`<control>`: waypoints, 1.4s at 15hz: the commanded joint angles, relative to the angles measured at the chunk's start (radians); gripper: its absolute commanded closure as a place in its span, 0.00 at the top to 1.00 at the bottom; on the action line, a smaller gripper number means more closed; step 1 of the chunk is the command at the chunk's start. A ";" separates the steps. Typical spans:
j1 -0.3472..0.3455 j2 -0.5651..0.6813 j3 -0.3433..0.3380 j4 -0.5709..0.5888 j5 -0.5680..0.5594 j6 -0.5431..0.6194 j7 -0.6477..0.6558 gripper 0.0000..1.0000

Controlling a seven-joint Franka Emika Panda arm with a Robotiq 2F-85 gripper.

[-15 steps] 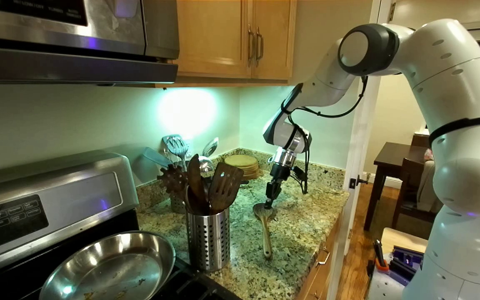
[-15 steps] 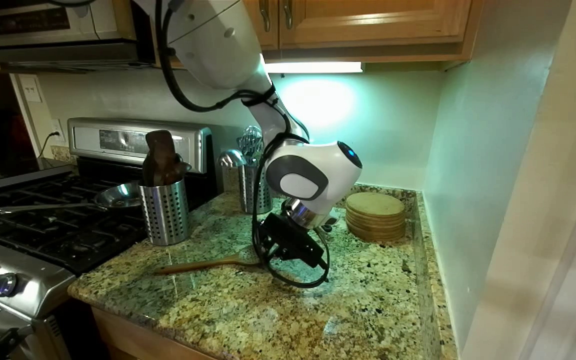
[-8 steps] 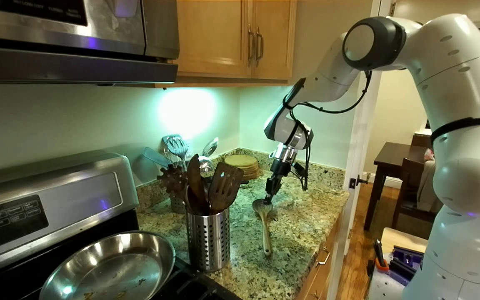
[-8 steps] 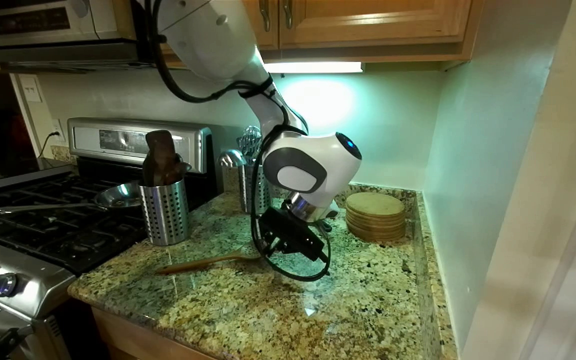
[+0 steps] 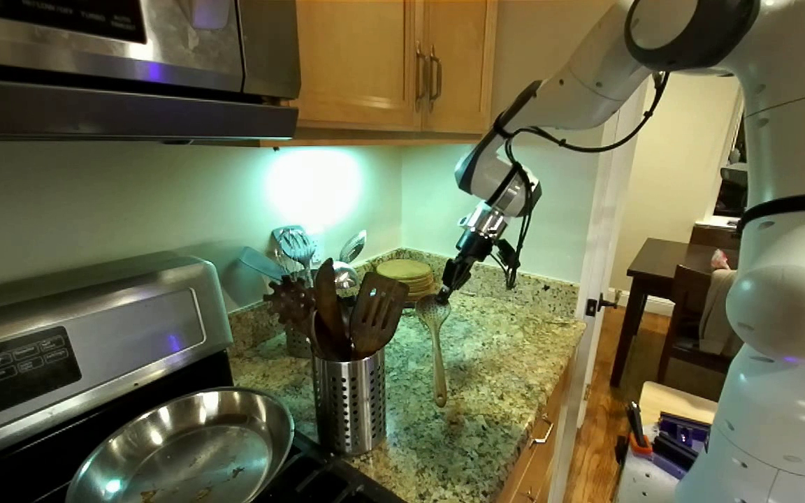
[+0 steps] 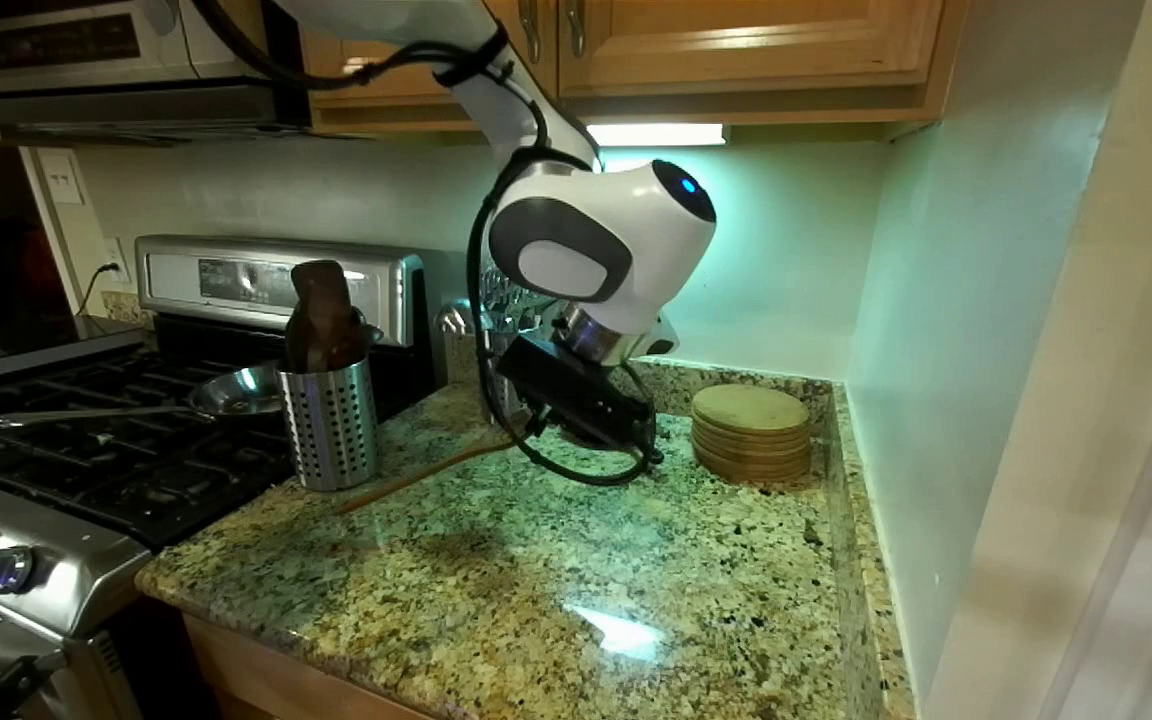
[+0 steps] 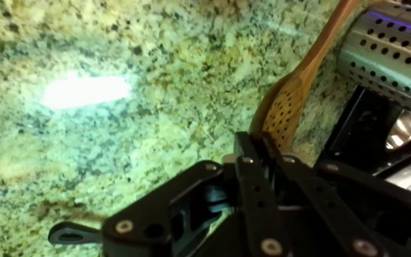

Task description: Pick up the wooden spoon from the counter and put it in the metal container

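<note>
Wrist view: a black two-fingered gripper (image 7: 257, 140) pinches the light-brown wooden spoon (image 7: 294, 87) by its pierced oval bowl, apparently aloft, near the shiny cylindrical steel container (image 7: 387, 61).

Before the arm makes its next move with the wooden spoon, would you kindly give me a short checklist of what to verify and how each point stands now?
1. Grip: ok; the end effector is shut on the edge of the wooden spoon's bowl.
2. Handle tip clear of the counter: cannot tell; the views don't settle it.
3. Handle pointing straight down: not ok; it slants in an exterior view.
4. Metal container upright: ok, in both exterior views.
5. Spoon above its opening: not ok; the spoon is off to the side.
6. Room inside: cannot tell; dark wooden utensils stand in it and the inside is hidden.
</note>
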 commanded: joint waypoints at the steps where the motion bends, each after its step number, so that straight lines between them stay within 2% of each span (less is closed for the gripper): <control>1: 0.027 -0.183 -0.045 -0.093 0.092 -0.045 -0.042 0.06; 4: 0.063 -0.292 -0.080 -0.124 0.095 -0.045 -0.042 0.06; 6: 0.094 -0.370 -0.095 -0.157 0.063 -0.004 -0.038 0.06; 10: 0.154 -0.512 -0.091 -0.242 -0.013 0.128 -0.026 0.06; 13: 0.199 -0.578 -0.069 -0.307 -0.123 0.266 -0.003 0.06; 14: 0.213 -0.593 -0.064 -0.328 -0.161 0.311 0.009 0.06; 15: 0.230 -0.524 -0.113 -0.253 -0.125 0.231 -0.004 0.06; 17: 0.252 -0.533 -0.119 -0.265 -0.134 0.244 0.002 0.08; 21: 0.251 -0.524 -0.132 -0.262 -0.132 0.243 0.000 0.08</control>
